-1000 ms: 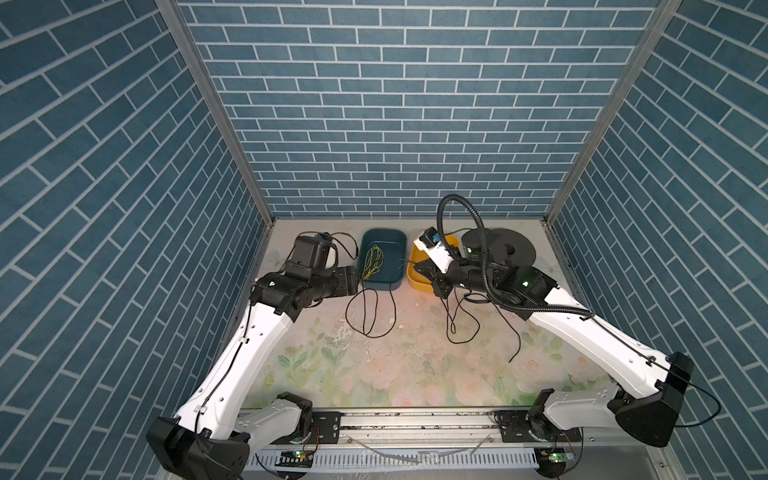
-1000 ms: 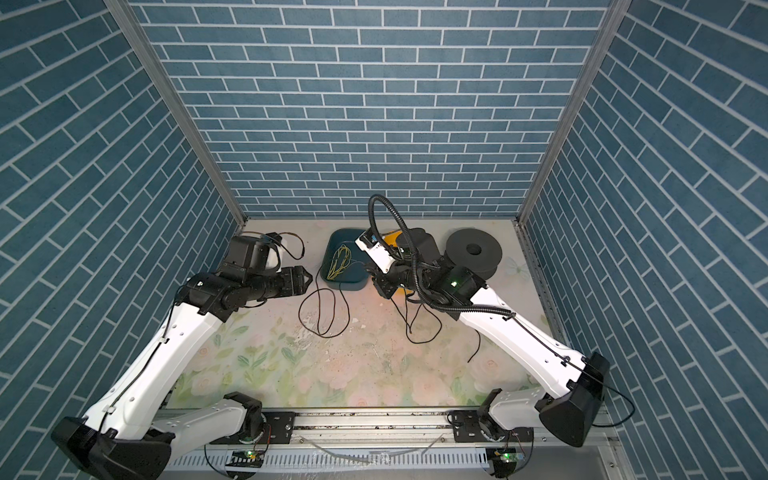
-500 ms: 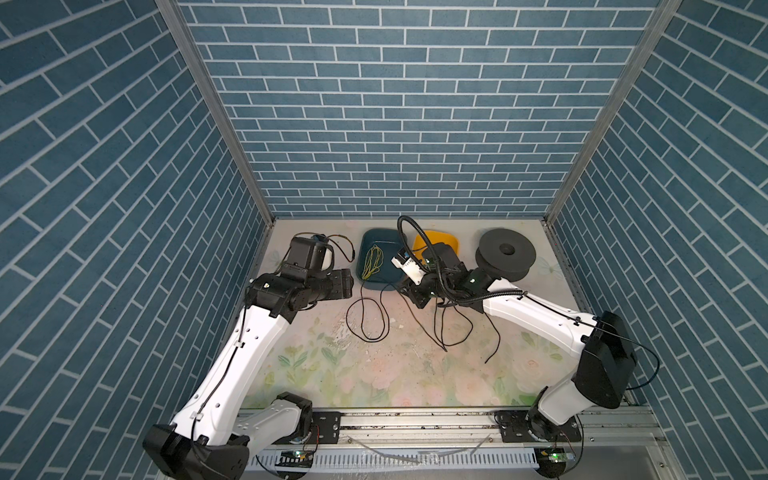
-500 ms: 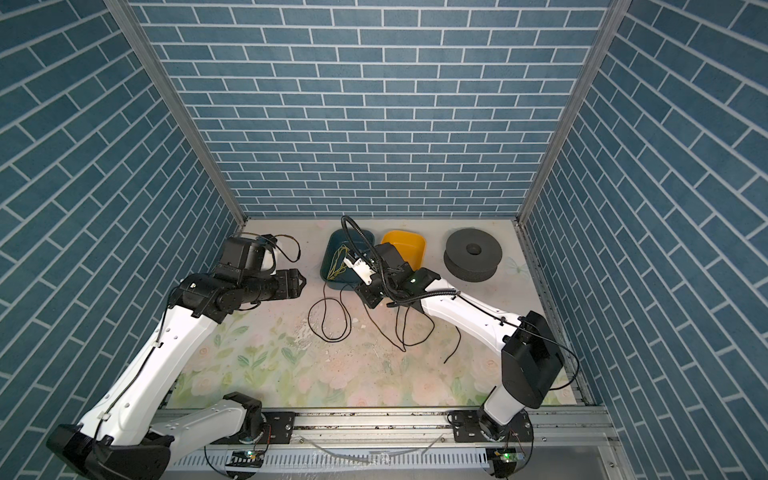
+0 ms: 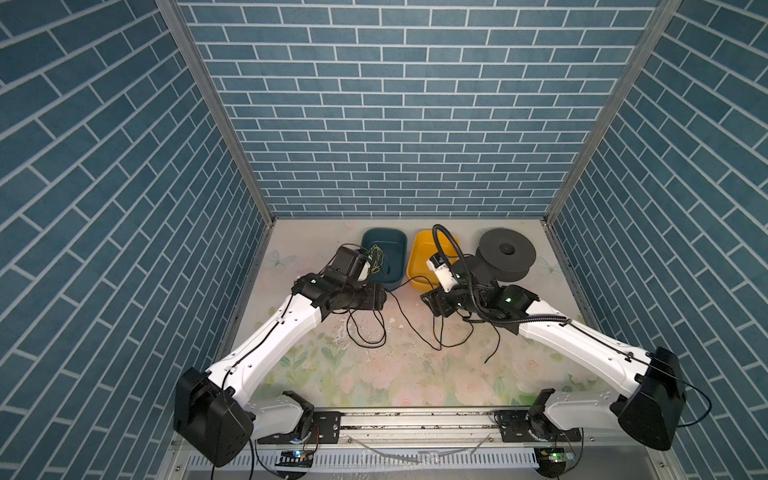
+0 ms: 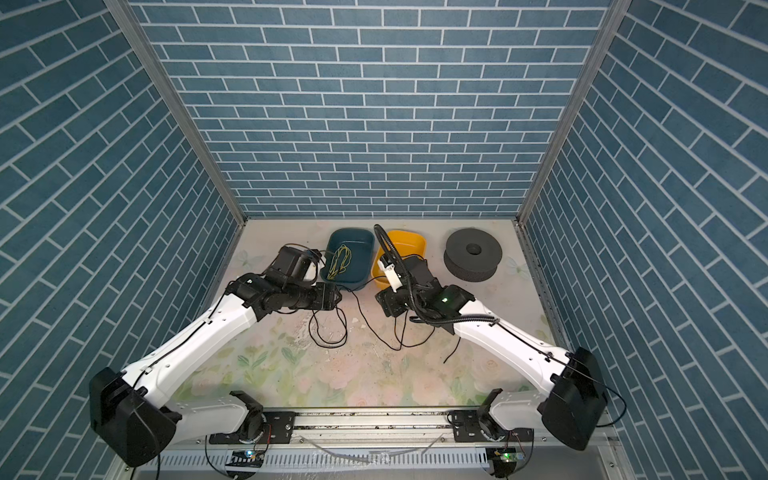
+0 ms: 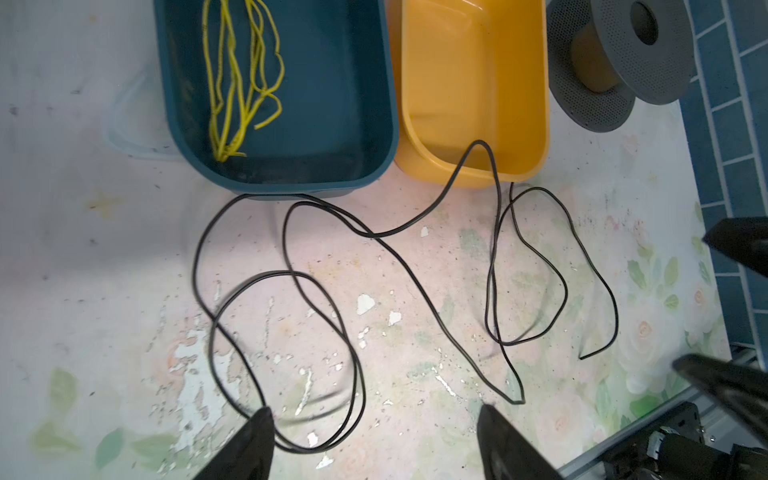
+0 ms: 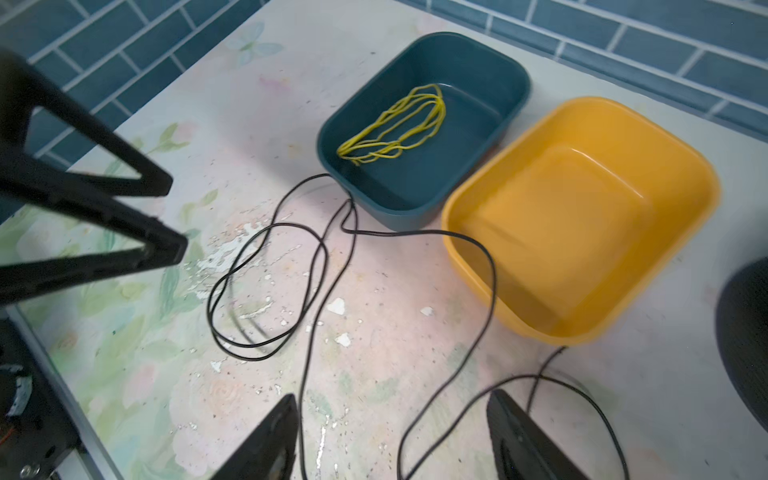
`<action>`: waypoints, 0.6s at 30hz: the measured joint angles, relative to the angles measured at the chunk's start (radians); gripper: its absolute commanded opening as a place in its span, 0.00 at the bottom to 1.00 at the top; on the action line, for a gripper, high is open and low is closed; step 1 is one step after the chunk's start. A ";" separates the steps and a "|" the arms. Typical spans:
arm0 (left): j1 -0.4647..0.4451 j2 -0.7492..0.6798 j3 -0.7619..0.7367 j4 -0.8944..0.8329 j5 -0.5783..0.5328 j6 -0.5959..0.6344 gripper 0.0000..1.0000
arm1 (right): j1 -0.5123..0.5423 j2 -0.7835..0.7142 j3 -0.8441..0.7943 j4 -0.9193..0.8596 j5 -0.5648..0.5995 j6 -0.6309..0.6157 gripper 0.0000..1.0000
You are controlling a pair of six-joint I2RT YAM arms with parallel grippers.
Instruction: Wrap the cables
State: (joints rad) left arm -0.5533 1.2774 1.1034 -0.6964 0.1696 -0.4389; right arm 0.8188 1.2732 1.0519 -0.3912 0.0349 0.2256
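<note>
Gaping empty over the cable [image 7: 374, 237] in wrist views, both jaws are unreadable in top views.

cable [image 7: 480, 142]: looped on the table [image 7: 104, 249], under and between left gripper [image 7: 373, 409] and right gripper [image 8: 393, 395]
strand tub [image 7: 332, 104]: just beyond left gripper, wire strands [image 7: 241, 79] inside
empty tub [image 7: 469, 83]: beyond right gripper, just beside strand tub; cable crosses its near rim
spool [image 7: 640, 62]: beyond right gripper, to its right

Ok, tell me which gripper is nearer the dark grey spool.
Right. The right gripper is in front of the yellow bin, next to the spool. The left gripper is farther off, in front of the teal bin.
</note>
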 measured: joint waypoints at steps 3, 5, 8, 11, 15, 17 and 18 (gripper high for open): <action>-0.036 0.022 -0.020 0.050 -0.001 -0.021 0.77 | -0.054 -0.044 -0.037 -0.024 0.029 0.060 0.67; -0.050 0.032 -0.034 0.078 -0.001 -0.034 0.77 | -0.091 -0.056 -0.056 -0.037 0.037 0.096 0.65; -0.056 0.049 -0.058 0.101 -0.007 -0.045 0.76 | -0.146 -0.048 -0.077 -0.051 0.038 0.151 0.61; -0.045 0.060 -0.084 0.131 -0.014 -0.047 0.73 | -0.193 -0.014 -0.086 -0.042 0.022 0.202 0.55; 0.038 0.113 -0.114 0.197 0.045 -0.063 0.63 | -0.239 0.098 -0.086 0.018 -0.032 0.269 0.50; 0.078 0.156 -0.115 0.224 0.067 -0.069 0.62 | -0.246 0.158 -0.086 0.049 -0.055 0.291 0.46; 0.090 0.175 -0.115 0.235 0.071 -0.069 0.62 | -0.247 0.192 -0.086 0.066 -0.066 0.300 0.46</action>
State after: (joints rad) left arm -0.4633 1.4528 0.9886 -0.4610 0.2409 -0.5079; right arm 0.5716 1.4654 0.9657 -0.3252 -0.0311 0.5259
